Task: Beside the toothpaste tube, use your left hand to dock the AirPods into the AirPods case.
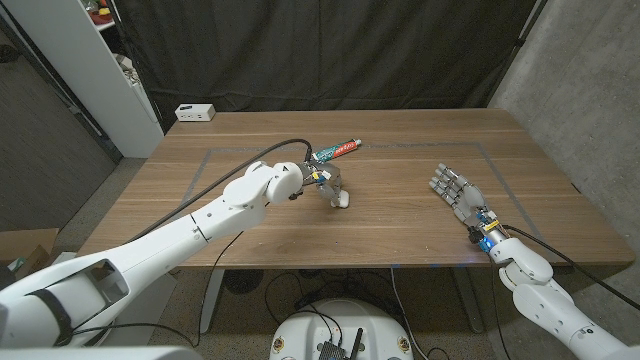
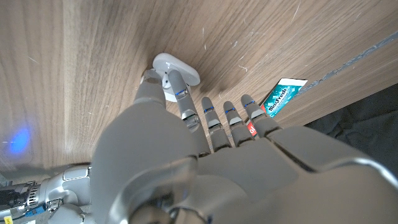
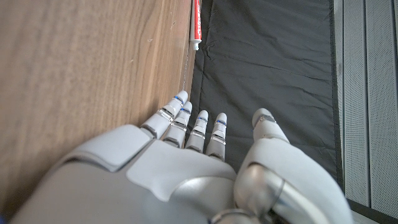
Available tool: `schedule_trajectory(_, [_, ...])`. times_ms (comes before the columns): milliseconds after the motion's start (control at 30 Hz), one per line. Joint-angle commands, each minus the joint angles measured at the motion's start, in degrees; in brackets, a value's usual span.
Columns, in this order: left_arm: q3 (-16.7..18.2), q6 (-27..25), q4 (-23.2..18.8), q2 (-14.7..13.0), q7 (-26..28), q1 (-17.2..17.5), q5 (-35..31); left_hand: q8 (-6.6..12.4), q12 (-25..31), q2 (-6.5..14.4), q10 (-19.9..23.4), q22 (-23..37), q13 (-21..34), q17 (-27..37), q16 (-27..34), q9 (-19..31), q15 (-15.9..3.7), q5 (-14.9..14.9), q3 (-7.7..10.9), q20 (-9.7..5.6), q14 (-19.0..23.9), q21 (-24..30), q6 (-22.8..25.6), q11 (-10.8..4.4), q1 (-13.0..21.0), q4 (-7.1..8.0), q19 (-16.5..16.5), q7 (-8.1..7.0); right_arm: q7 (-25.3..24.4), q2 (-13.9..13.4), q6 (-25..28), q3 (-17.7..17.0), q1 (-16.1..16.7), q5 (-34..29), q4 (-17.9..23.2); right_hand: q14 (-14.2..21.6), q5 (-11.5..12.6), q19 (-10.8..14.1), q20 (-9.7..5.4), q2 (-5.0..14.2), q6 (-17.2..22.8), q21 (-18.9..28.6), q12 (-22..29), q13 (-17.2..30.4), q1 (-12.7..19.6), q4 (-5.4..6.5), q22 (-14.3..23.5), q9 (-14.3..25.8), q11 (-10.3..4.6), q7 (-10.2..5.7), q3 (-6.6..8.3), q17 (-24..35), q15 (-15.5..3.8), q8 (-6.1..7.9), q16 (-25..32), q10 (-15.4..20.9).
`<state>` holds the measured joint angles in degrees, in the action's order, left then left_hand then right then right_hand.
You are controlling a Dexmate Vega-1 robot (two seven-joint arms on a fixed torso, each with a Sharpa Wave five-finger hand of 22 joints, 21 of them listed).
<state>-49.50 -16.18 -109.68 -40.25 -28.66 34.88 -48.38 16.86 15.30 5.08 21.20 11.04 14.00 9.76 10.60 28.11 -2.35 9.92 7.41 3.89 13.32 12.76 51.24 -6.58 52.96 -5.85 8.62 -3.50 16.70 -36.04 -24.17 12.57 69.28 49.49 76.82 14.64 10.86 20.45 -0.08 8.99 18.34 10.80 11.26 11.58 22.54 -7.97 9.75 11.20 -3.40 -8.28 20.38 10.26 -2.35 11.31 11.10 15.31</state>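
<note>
Now left hand (image 2: 186,134) fingertips touching AirPods case (image 2: 177,68), toothpaste tube (image 2: 283,95) near.

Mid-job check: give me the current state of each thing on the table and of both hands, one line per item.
AirPods case: on the table, lid state unclear, left fingertips on it.
Toothpaste tube: lying on the table just behind the case, untouched.
Left hand: over the case, thumb and a finger touching it in the left wrist view.
Right hand: holding nothing, fingers extended, apart from everything.
White box: at the table's far left corner.
</note>
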Motion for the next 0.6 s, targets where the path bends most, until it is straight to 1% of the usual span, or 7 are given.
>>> schedule_trajectory(33, [-0.1, -1.7, -1.1, 0.1, 0.8, 1.0, -1.7, -0.44, 0.3, -0.4, 0.2, 0.2, 0.3, 0.4, 0.3, 0.1, -5.33, 0.4, -0.64, -0.25, 0.9, 0.3, -0.5, -0.39, -1.1, 0.10, 0.3, -0.17, 0.5, 0.1, -0.2, 0.0, 0.0, 0.1, -0.2, -0.1, 0.1, 0.1, 0.35, 0.15, 0.1, 0.1, 0.1, 0.1, -0.3, 0.27, 0.1, 0.1, -0.29, -0.39, 0.27, 0.3, -4.56, -0.05, 0.3, 0.3])
schedule_trajectory(167, [0.0, -2.5, -1.7, 0.2, 1.1, 1.4, -2.4, -0.90, 0.3, -0.9, 0.3, 0.2, 0.4, 0.4, 0.4, -0.1, -5.38, 0.4, -1.13, -0.30, 0.9, 0.3, -1.1, -0.50, -2.0, 0.32, 0.4, 0.12, 0.5, 0.1, -0.3, -0.1, 0.3, 0.4, -0.1, 0.1, 0.1, 0.1, 0.36, 0.21, 0.2, 0.1, 0.1, 0.1, -0.3, 0.30, 0.1, 0.1, -0.39, -0.39, 0.30, 0.4, -4.53, -0.04, 0.4, 0.3])
schedule_trajectory(233, [0.0, -2.8, -1.9, 0.3, 1.1, 1.6, -2.7, -1.19, 0.3, -1.1, 0.2, 0.2, 0.5, 0.5, 0.3, -0.2, -5.37, 0.5, -1.34, -0.27, 0.9, 0.4, -1.6, -0.61, -2.3, 0.35, 0.5, -0.17, 0.6, 0.2, -0.5, -0.2, 0.3, 0.4, -0.1, 0.2, 0.1, 0.1, 0.43, 0.22, 0.2, 0.1, 0.1, 0.1, -0.3, 0.32, 0.1, 0.1, -0.50, -0.31, 0.31, 0.4, -4.49, -0.04, 0.4, 0.3])
schedule_trajectory(400, [0.0, -3.9, -2.2, 0.6, 1.1, 2.2, -3.2, -2.02, -0.1, -1.3, -1.0, 0.3, 0.7, 0.5, 0.1, -0.4, -4.76, 0.6, -1.58, -0.16, 0.1, 0.4, -3.0, -0.78, -2.7, 0.39, 0.4, -0.05, 1.2, 0.2, -1.0, -0.1, 0.2, 0.3, -0.6, 0.3, 0.2, 0.0, 0.48, 0.26, 0.1, 0.1, 0.2, 0.1, -0.2, 0.27, 0.1, 0.1, -0.38, -0.28, 0.39, 0.4, -4.58, -0.06, 0.5, 0.4])
schedule_trajectory(433, [-0.1, -4.2, -2.3, 0.6, 0.9, 2.3, -3.3, -2.22, -0.2, -1.3, -1.3, 0.3, 0.7, 0.5, 0.1, -0.4, -4.71, 0.6, -1.62, -0.07, 0.0, 0.3, -3.4, -0.85, -2.8, 0.39, 0.4, -0.01, 1.1, 0.3, -0.9, -0.2, 0.2, 0.4, -0.5, 0.3, 0.2, 0.0, 0.50, 0.28, 0.2, 0.1, 0.2, 0.1, -0.2, 0.27, 0.1, 0.1, -0.16, -0.28, 0.42, 0.4, -4.59, -0.06, 0.5, 0.4])
schedule_trajectory(467, [-0.1, -4.3, -2.4, 0.7, 0.9, 2.4, -3.3, -2.46, -0.2, -1.3, -1.4, 0.3, 0.8, 0.6, 0.1, -0.4, -4.75, 0.6, -1.66, -0.05, -0.1, 0.3, -3.9, -0.81, -2.9, 0.41, 0.3, -0.27, 1.3, 0.3, -1.0, -0.2, 0.2, 0.4, -0.6, 0.3, 0.2, 0.0, 0.55, 0.28, 0.2, 0.1, 0.2, 0.1, -0.2, 0.24, 0.1, 0.1, -0.11, -0.26, 0.44, 0.4, -4.59, -0.05, 0.5, 0.4])
schedule_trajectory(600, [-0.1, -5.0, -2.7, 0.8, 0.9, 2.9, -3.5, -2.53, -0.2, -1.3, -1.6, 0.4, 0.9, 0.6, 0.1, -0.4, -4.54, 0.7, -1.73, 0.16, -0.4, 0.3, -4.0, -0.82, -3.1, 0.41, 0.2, -0.37, 1.6, 0.3, -1.1, -0.2, 0.1, 0.4, -0.9, 0.3, 0.2, 0.1, 0.68, 0.22, 0.2, 0.1, 0.2, 0.1, 0.0, 0.11, 0.1, 0.1, -0.13, -0.17, 0.53, 0.3, -4.57, -0.06, 0.5, 0.5])
